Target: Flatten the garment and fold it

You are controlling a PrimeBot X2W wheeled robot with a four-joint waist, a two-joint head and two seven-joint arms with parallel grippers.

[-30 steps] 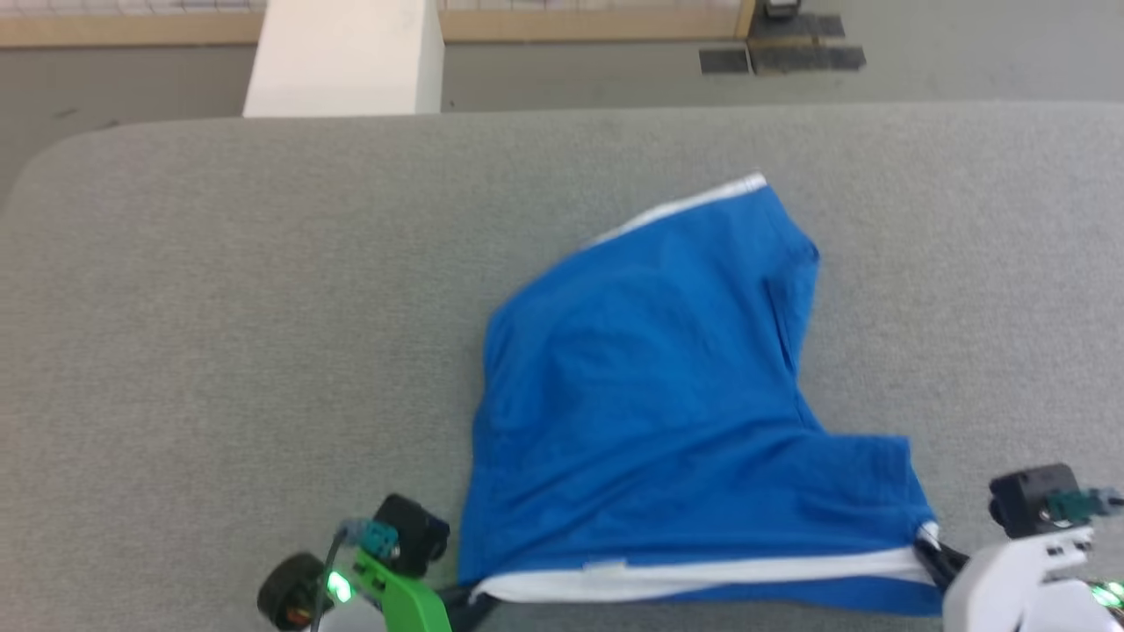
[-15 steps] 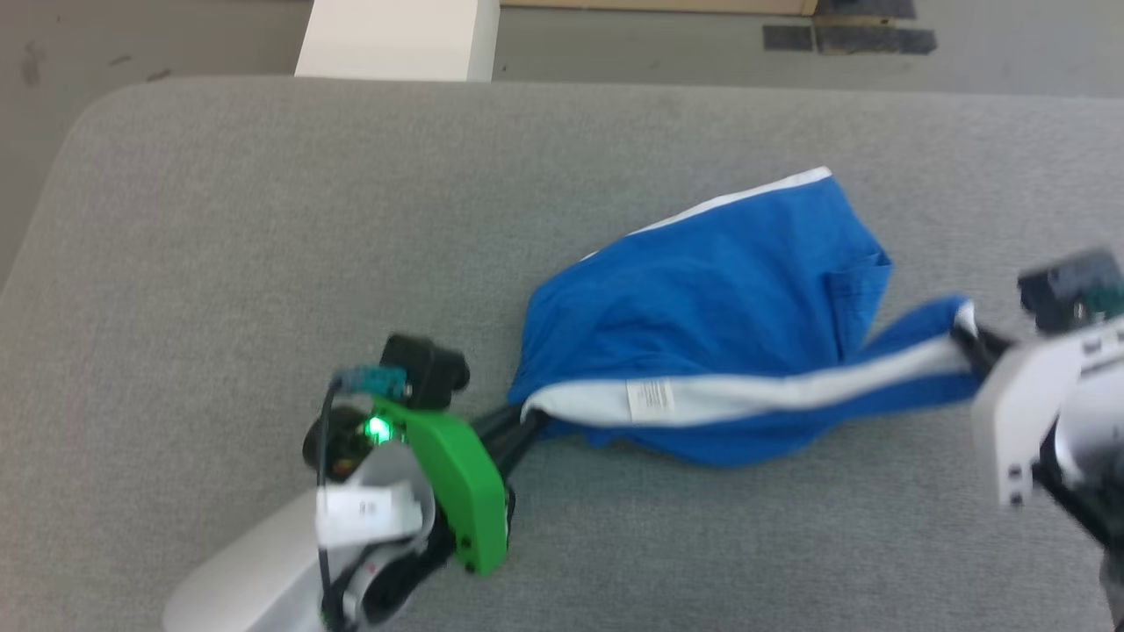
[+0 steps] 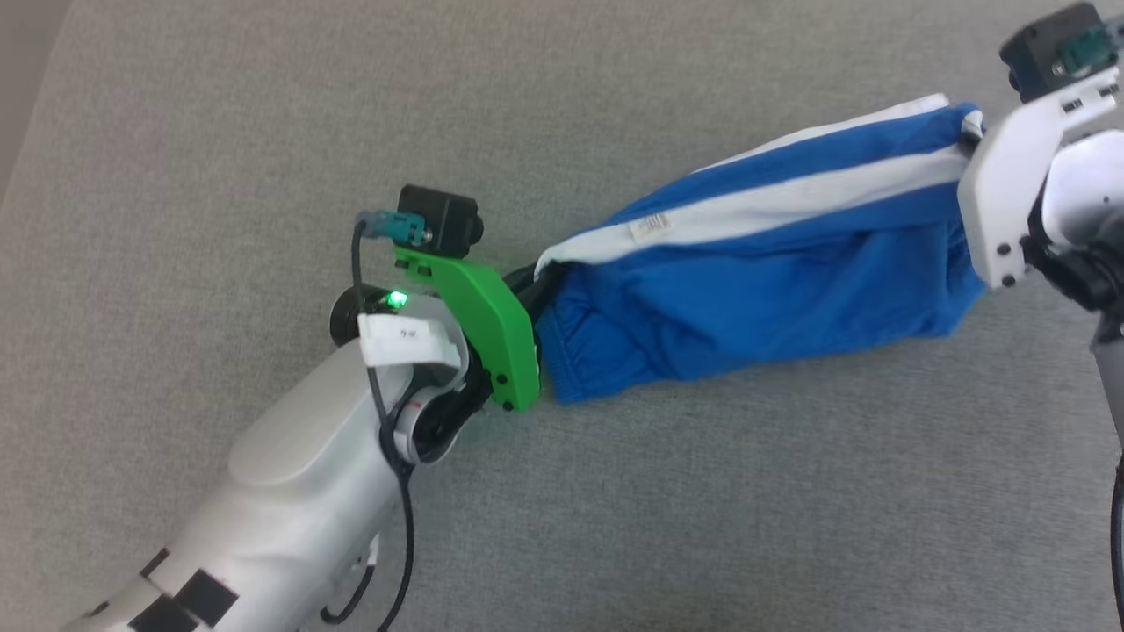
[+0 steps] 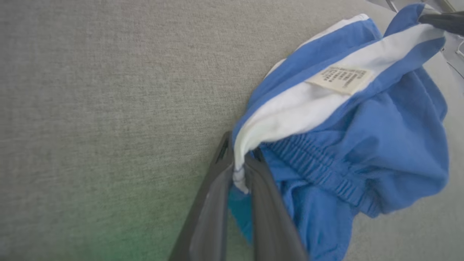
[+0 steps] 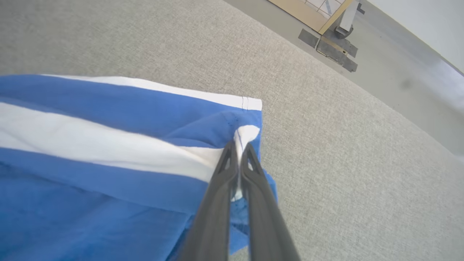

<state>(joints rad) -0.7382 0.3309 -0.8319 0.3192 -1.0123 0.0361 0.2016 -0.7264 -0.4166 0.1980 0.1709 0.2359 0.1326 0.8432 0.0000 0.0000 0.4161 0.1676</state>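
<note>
The garment (image 3: 755, 281), bright blue shorts with a white side stripe and a small care label, lies mostly on the grey table, its striped edge held up between my two grippers. My left gripper (image 3: 537, 274) is shut on the waistband end of the white stripe; the left wrist view shows the garment (image 4: 344, 145) with its gathered elastic, pinched by that gripper (image 4: 241, 163). My right gripper (image 3: 970, 132) is shut on the hem corner at the stripe's other end. In the right wrist view the garment (image 5: 108, 152) sags below the right gripper (image 5: 239, 146).
The grey fabric-covered table runs all around the garment. Its rounded left edge and the floor (image 3: 22, 79) show at the upper left. The right wrist view shows the table's far edge, bare floor (image 5: 398, 65) and a dark floor plate (image 5: 328, 45) beyond.
Both grippers have carried the white-striped edge away over the table, still stretched between them. The head camera has tilted down.
</note>
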